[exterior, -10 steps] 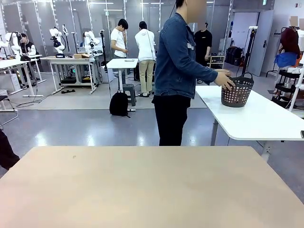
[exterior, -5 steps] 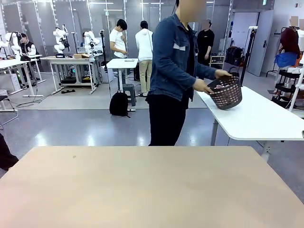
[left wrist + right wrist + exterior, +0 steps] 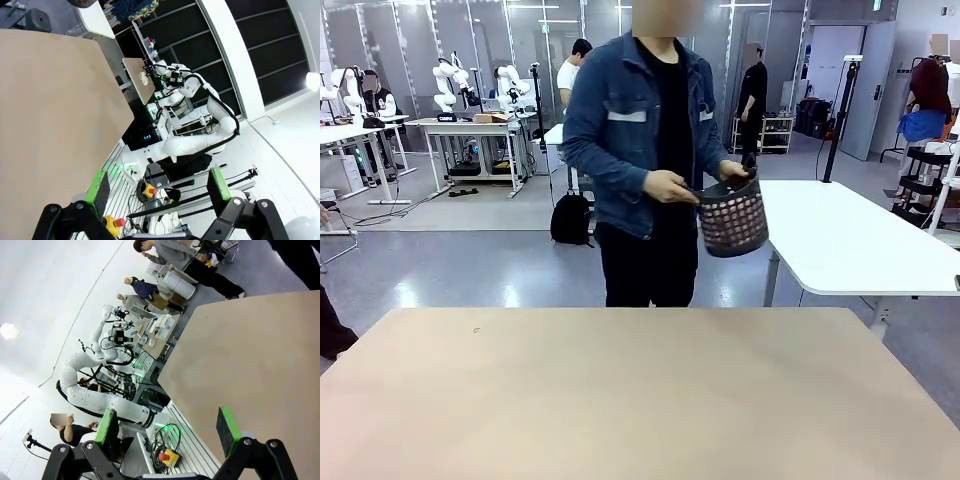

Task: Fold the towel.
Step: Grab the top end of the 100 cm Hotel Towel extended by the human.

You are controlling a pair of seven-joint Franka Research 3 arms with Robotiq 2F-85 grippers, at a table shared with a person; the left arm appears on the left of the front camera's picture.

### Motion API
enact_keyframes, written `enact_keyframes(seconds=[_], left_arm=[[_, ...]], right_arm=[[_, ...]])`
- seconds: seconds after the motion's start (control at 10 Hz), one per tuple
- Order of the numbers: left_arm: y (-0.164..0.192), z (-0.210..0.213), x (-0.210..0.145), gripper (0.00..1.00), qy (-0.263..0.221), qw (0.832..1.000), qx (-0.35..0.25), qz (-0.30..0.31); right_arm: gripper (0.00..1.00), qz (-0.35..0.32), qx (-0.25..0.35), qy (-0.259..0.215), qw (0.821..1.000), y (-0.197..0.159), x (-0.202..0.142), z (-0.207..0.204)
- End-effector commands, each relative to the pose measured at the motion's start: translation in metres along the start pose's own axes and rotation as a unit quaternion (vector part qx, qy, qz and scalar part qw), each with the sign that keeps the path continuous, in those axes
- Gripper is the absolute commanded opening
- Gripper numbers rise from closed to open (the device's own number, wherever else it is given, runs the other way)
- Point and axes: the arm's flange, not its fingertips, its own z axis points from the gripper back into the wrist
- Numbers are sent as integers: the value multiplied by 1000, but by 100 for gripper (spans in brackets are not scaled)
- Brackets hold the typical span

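**Basket held up past the far edge, both sets of fingers spread and bare**

At 12 o'clock in the front view, beyond the far edge of the tan worktop point(image 3: 640, 400): a person point(image 3: 645, 130) in a denim jacket, facing the robot. Held up before the body, toward 2 to 3 o'clock from the picture's middle and clear of the worktop: a dark basket point(image 3: 720, 191) with a holed wall, tilted. Gripped at the rim by one hand point(image 3: 667, 187) on its 9 o'clock side and by the other hand point(image 3: 734, 172) near its 1 o'clock. Showing as a pinkish tone through the holes: the towel point(image 3: 732, 222), inside the basket, too hidden to tell how it lies. Off at 3 o'clock, a white table point(image 3: 860, 245).

In the left wrist view: left fingers point(image 3: 98, 189) spread wide, green pads point(image 3: 218, 184) facing each other, nothing held between; worktop toward 9 o'clock. In the right wrist view: right fingers point(image 3: 226, 426) spread just as wide, gripping nothing; worktop toward 2 o'clock.
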Motion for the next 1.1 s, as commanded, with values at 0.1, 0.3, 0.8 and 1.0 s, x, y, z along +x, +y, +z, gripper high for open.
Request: enact_keyframes(seconds=[0.1, 0.3, 0.8, 1.0], left_arm=[[0, 1, -1, 100, 4, 1000, -2, -1], [0, 1, -1, 100, 4, 1000, -2, -1], [0, 1, -1, 100, 4, 1000, -2, -1], [0, 1, -1, 100, 4, 1000, -2, -1]], right_arm=[[100, 3, 6, -3, 1000, 0, 1, 1], [100, 3, 6, -3, 1000, 0, 1, 1], [100, 3, 6, -3, 1000, 0, 1, 1], [100, 3, 6, -3, 1000, 0, 1, 1]])
